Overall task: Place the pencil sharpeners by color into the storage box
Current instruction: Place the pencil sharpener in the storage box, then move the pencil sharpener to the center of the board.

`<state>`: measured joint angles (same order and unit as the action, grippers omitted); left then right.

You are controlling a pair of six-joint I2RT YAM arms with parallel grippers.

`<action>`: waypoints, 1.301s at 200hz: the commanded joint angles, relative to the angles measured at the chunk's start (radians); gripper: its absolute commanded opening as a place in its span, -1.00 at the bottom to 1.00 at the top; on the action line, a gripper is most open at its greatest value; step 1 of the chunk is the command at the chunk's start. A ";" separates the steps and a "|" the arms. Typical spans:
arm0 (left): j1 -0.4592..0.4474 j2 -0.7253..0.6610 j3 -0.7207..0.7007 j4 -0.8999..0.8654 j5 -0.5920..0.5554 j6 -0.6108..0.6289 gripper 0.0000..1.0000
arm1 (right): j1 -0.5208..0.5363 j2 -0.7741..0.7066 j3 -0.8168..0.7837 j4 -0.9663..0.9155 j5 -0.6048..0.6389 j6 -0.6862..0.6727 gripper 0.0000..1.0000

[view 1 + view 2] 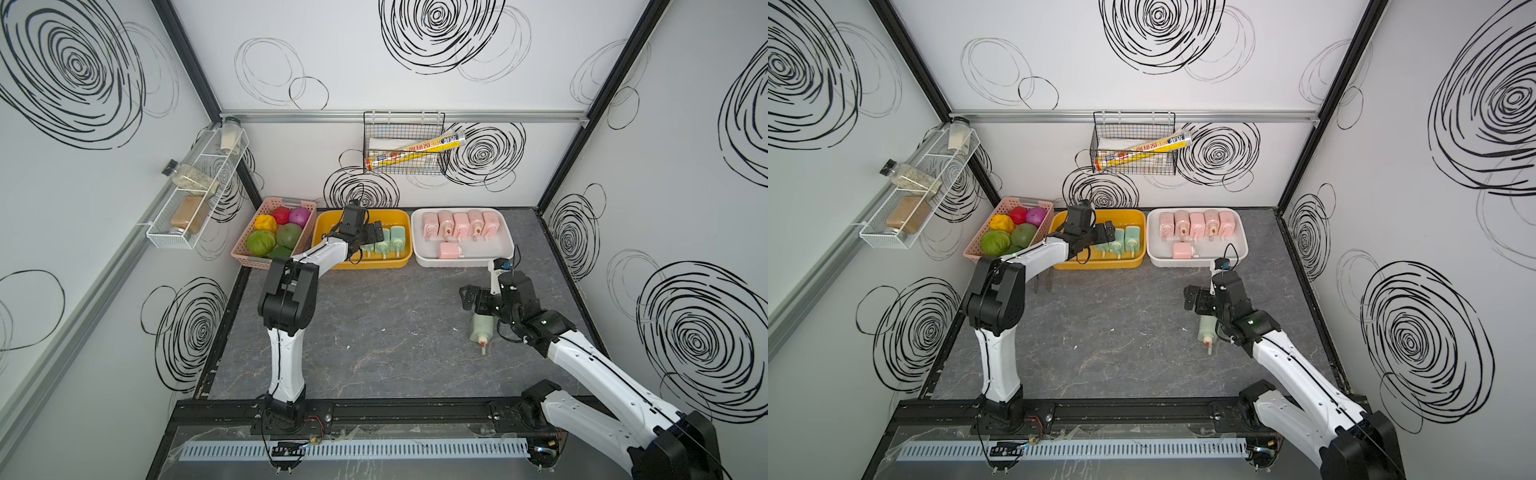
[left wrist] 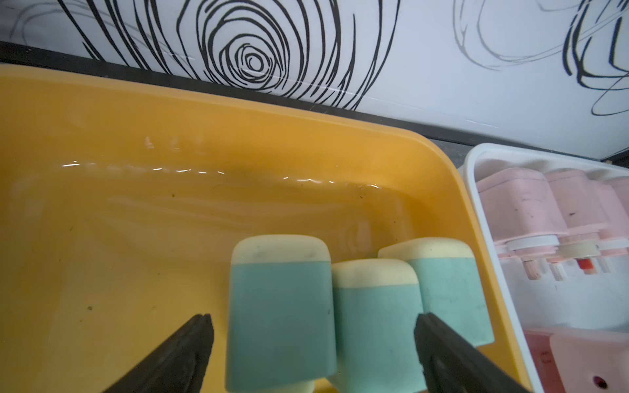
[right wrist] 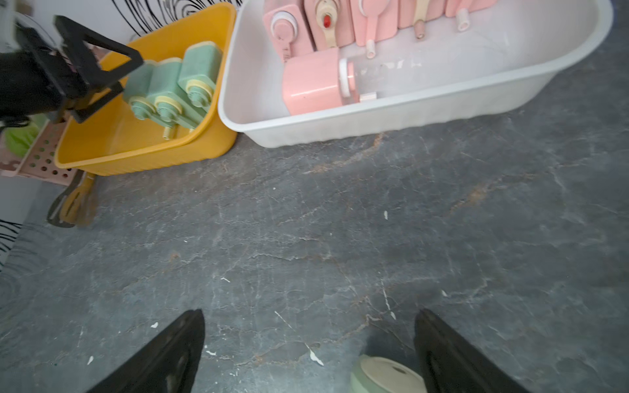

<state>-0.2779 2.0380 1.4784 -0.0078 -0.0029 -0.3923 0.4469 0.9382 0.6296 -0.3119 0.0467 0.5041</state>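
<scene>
**A:** What's nearest to you?

**B:** My right gripper, over the dark marbled tabletop. Its fingers are spread wide and hold nothing. One mint green plastic pencil sharpener with a cream end lies on its side on the table, partly under that arm's wrist, with its crank pointing near.

**A:** And the left side?

**B:** Farther back, my left gripper hangs over the yellow plastic tub, fingers wide apart, gripping nothing. Below it, three mint green sharpeners lie side by side in the tub's right half, touching one another.

**A:** The pink ones?

**B:** They're in the white plastic tub, just right of the yellow one. I see five pale pink sharpeners in a row along its far wall, and a sixth pink sharpener lying crosswise in front of them. At far left there's a pink perforated basket of round toy vegetables.
</scene>
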 commanded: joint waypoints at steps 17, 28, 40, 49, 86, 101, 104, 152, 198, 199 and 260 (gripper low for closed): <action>-0.023 -0.127 -0.056 0.041 -0.016 0.017 0.99 | -0.021 0.054 0.079 -0.163 -0.020 -0.028 0.99; -0.035 -0.151 -0.069 0.049 -0.029 0.023 0.99 | -0.022 0.071 0.087 -0.187 -0.027 -0.022 1.00; -0.048 -0.171 -0.072 0.045 -0.044 0.029 0.98 | -0.025 0.084 0.092 -0.214 -0.020 -0.002 0.95; -0.057 -0.187 -0.077 0.043 -0.050 0.029 0.98 | -0.027 0.094 0.100 -0.236 -0.015 0.008 0.94; -0.119 -0.294 -0.170 0.082 -0.062 0.018 0.98 | -0.034 0.146 0.142 -0.321 0.022 0.027 0.77; -0.154 -0.344 -0.222 0.096 -0.077 0.015 0.98 | -0.036 0.159 0.149 -0.339 0.015 0.035 0.67; -0.162 -0.354 -0.231 0.099 -0.080 0.014 0.98 | -0.037 0.161 0.150 -0.344 0.017 0.038 0.66; -0.297 -0.509 -0.433 0.158 -0.129 -0.008 0.98 | -0.049 0.262 0.196 -0.463 -0.008 0.040 0.61; -0.363 -0.598 -0.545 0.148 -0.187 -0.010 0.99 | -0.051 0.320 0.218 -0.484 -0.007 0.046 0.42; -0.364 -0.599 -0.547 0.149 -0.187 -0.011 0.98 | -0.051 0.320 0.217 -0.484 -0.007 0.046 0.41; -0.406 -0.637 -0.612 0.143 -0.214 -0.008 0.98 | -0.050 0.357 0.216 -0.457 0.008 0.082 0.29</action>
<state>-0.6617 1.4303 0.8845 0.0967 -0.1841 -0.4034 0.4015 1.2797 0.8291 -0.7547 0.0437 0.5629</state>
